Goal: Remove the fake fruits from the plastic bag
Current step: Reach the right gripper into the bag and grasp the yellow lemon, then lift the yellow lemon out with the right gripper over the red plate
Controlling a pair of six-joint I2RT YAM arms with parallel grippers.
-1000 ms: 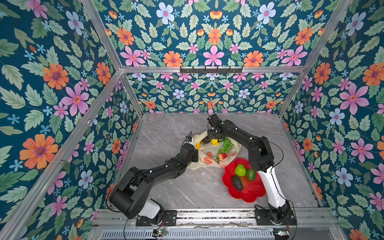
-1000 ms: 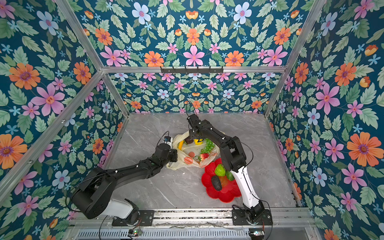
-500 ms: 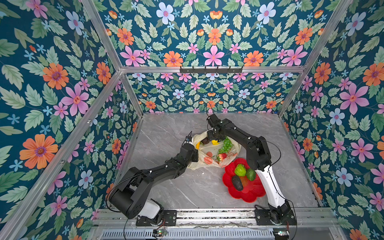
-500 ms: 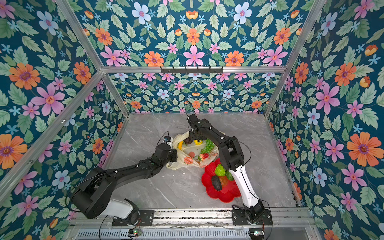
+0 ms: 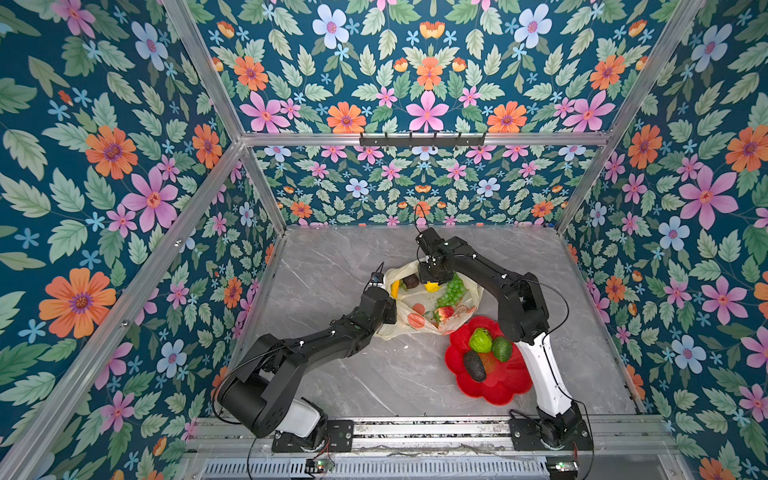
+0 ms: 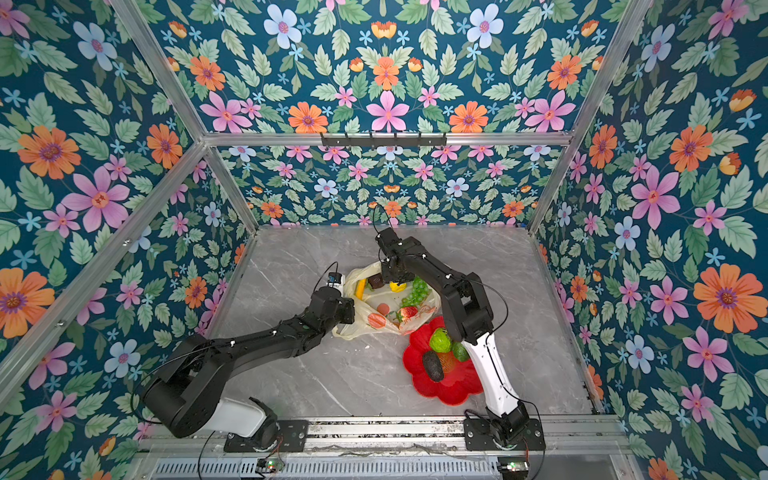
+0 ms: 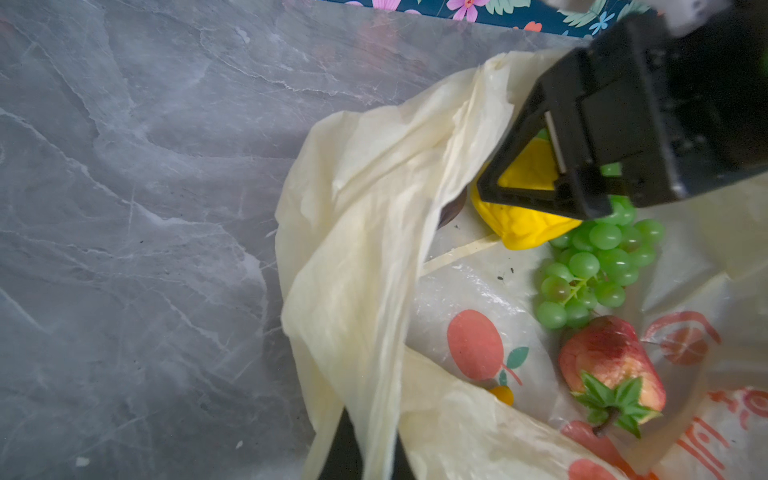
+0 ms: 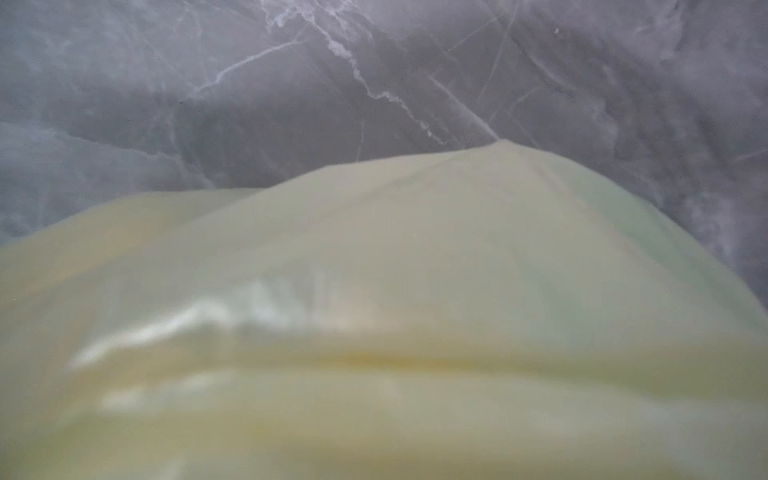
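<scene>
**Reaching for the lemon while the bag is held open**

Compared with one second ago, the left side shows no change. The left pincer (image 7: 368, 457) is closed tight on a fold of the plastic bag (image 7: 357, 232) at its left edge and keeps the mouth pulled open on the bench (image 5: 332, 266). The change is at the right pincer (image 7: 534, 178). It has shifted a little within the bag, and now its jaws stand on both sides of the lemon (image 7: 523, 224). Whether they already press on it, I cannot tell; the right wrist view gives only blurred bag film. For the task, I judge that the lemon is the next fruit to be lifted out, and that the grasp is about to be made, not finished.

The bag lies near the middle of the bench and holds five fruits. From left to right they are the banana (image 5: 395, 288) near the left rim, the dark brown fruit beside it, the lemon under the right pincer, the grape bunch (image 7: 598, 257) touching the lemon, and the strawberry (image 7: 611, 370) just beside the grapes, nearer to the front.

Right of the bag, just beside it, is the red dish (image 5: 503, 390). Three fruits lie in it: a bumpy green fruit (image 5: 481, 340), a smaller green fruit (image 5: 502, 348) touching it, and an avocado (image 5: 474, 365) in front of them. So I judge that less than half of the work is done.
</scene>
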